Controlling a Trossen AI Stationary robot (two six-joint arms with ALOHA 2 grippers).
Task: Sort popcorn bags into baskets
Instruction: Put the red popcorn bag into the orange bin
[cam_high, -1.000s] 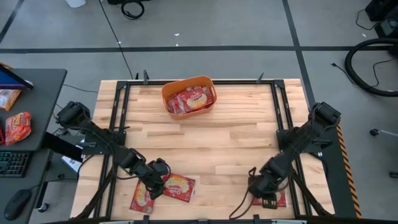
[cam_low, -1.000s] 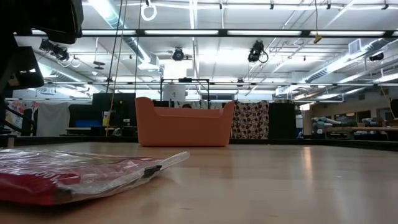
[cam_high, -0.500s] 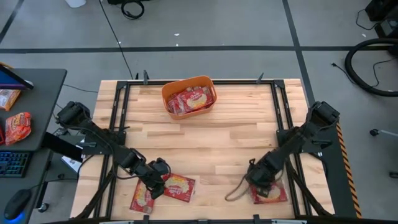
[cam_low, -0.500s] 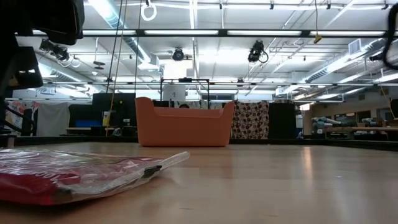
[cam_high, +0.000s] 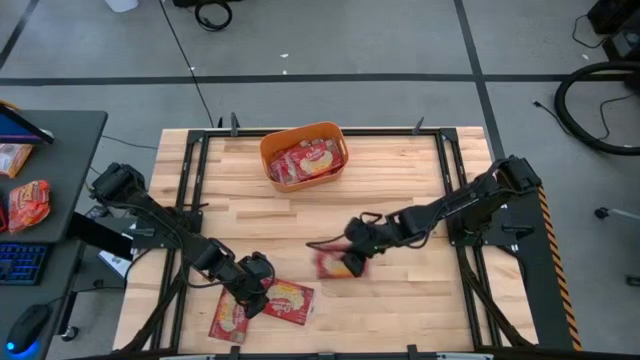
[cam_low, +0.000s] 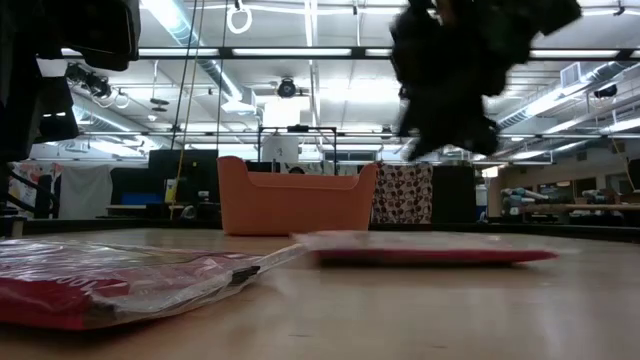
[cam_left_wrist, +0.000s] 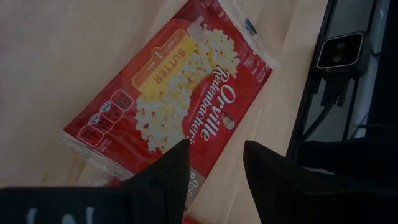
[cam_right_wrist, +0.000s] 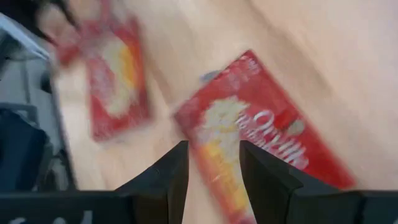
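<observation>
right gripper (cam_high: 352, 243) fingers apart, holding nothing | flat red popcorn bag (cam_high: 334, 264) on the table just below-left of it, frame centre | orange plastic tub (cam_high: 303, 155) toward upper centre | left gripper (cam_high: 257, 290) parted over lower-left red packet (cam_high: 289, 300)

You have open table (cam_high: 400, 190) between the basket (cam_high: 303, 155) at the far edge and the right gripper (cam_high: 356, 243) at mid-table. A bag (cam_high: 333, 265) lies flat under that gripper. The left gripper (cam_high: 252, 293) and two bags (cam_high: 265, 303) block the near-left corner.
</observation>
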